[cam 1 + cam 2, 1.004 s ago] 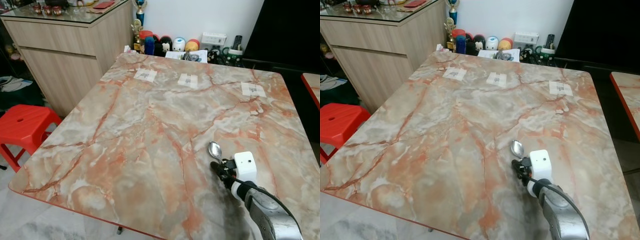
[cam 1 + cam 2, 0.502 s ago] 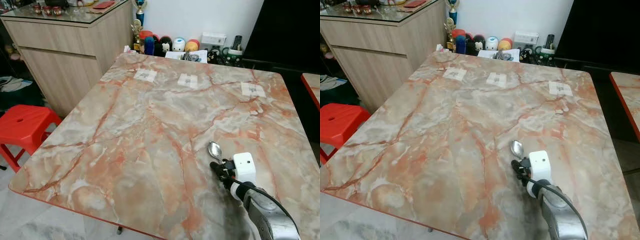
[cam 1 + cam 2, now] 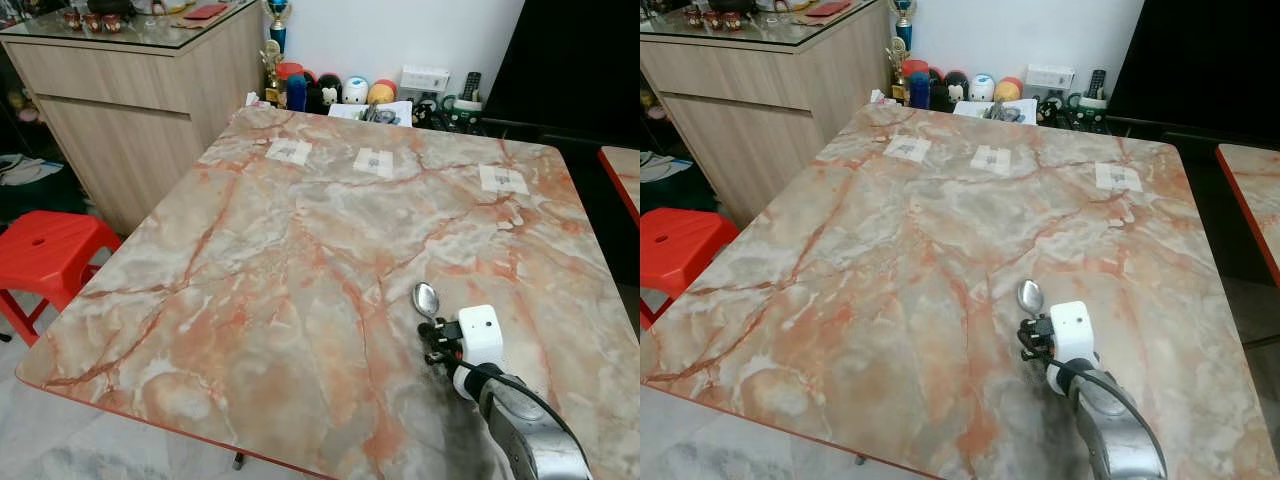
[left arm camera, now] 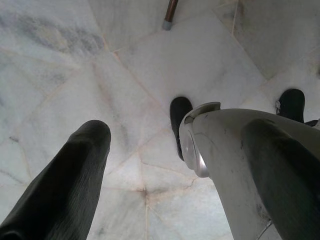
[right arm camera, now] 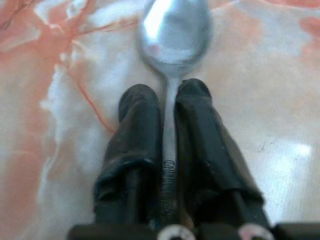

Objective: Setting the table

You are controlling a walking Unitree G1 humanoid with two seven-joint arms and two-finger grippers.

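The right arm reaches forward from the lower right, and its pincer point(image 5: 167, 100) is low over the worktop point(image 3: 300, 250), the two black fingers point(image 5: 137, 135) pressed on the handle of a spoon point(image 5: 172, 30). The left pincer point(image 4: 145, 145) hangs over the floor, fingers apart

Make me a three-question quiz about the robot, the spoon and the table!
1. Where is the spoon?
A. on the red stool
B. in the right hand, over the marble table
C. on the wooden cabinet

2. How many white paper tags lie on the table?
A. one
B. three
C. six

3. What is the right hand doing?
A. gripping the spoon handle
B. hanging open
C. pushing a cup

Answers: 1 B, the bowl sticks out ahead of the fingers above the marble. 2 B, three tags sit in a row at the far side. 3 A, both fingers press the handle.
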